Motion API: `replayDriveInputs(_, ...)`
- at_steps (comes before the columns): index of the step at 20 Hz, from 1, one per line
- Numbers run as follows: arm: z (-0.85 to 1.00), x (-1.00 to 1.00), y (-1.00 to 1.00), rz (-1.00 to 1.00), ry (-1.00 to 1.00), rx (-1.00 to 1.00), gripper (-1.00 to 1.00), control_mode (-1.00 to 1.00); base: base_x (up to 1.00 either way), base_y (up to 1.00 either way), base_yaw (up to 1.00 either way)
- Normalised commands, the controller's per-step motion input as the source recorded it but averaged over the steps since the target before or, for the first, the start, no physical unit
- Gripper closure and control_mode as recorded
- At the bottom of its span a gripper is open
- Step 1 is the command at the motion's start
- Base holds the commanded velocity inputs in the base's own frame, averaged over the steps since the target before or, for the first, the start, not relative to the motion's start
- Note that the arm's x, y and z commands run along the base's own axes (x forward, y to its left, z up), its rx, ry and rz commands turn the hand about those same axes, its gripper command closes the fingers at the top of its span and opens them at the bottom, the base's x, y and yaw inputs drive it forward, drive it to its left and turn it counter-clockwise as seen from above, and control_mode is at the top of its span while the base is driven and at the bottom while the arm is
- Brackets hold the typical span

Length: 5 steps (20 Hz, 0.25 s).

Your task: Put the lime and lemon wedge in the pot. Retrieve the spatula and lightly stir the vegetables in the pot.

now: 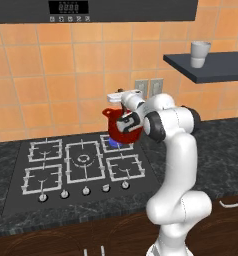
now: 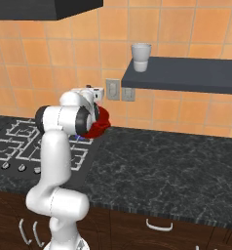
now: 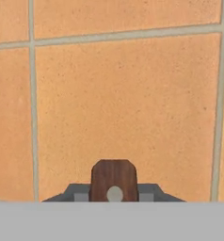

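the stove clock (image 1: 68, 7) shows digits too blurred to read. the pot (image 1: 124, 131) sits on the rear right burner behind the arm. the gripper (image 3: 114, 192) faces the tiled wall, jaws nearly closed on the spatula (image 3: 114, 180) by its brown handle.

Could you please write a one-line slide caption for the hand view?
Jaws shut on the spatula, its brown handle end facing the camera against the orange tiled wall.
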Motion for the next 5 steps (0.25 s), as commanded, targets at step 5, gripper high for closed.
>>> replayDriveInputs(5,-0.97,0.00,0.00,0.06,-0.29,-0.07,1.00,-1.00,0.00,0.00,0.00)
